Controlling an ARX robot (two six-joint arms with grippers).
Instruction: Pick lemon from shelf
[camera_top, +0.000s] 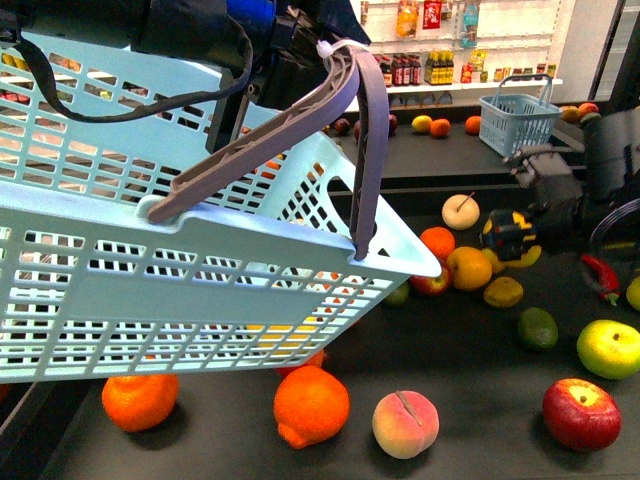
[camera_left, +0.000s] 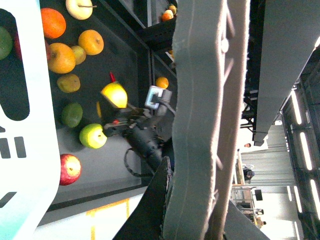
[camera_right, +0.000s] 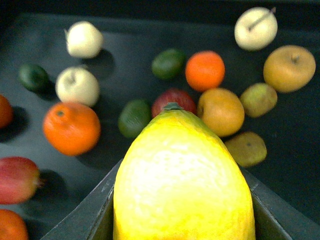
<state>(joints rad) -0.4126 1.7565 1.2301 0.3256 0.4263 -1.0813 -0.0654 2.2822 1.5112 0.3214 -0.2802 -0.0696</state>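
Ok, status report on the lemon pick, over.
Right gripper shut on lemon, held above shelf. Left gripper shut on basket handle, basket tilted. Nothing seen in the way.

Light: bright, overhead; ceiling strips (camera_left: 304, 150) blown out in the left wrist view.
Shadows: soft and short on the black shelf (camera_top: 480, 440).
Focus: lemon (camera_right: 182, 175) close, soft-edged, glare-washed; background blurred.

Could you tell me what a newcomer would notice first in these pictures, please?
The big pale blue basket fills the left of the front view, hanging tilted by its grey handle above the shelf. Further right, the right pincer grips a bright yellow lemon, which dominates the right wrist view.
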